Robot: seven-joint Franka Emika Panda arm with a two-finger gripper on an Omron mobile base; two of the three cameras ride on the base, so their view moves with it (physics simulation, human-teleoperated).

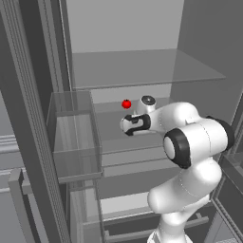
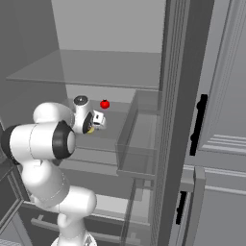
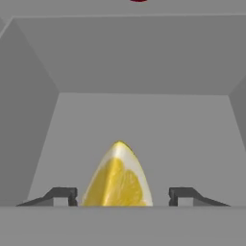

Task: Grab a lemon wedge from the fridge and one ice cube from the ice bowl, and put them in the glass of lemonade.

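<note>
Two fingertips of the gripper stand apart on either side of the lemon wedge inside the fridge, neither visibly touching it.

You see lemon wedge bright yellow, paler rim, faint segment lines. Your pincer tips dark grey, almost black. Round fruit plain red. Fridge interior flat mid grey, no pattern; shelf translucent grey; door bin clear, grey-tinted. Arm white, joints black.
</note>
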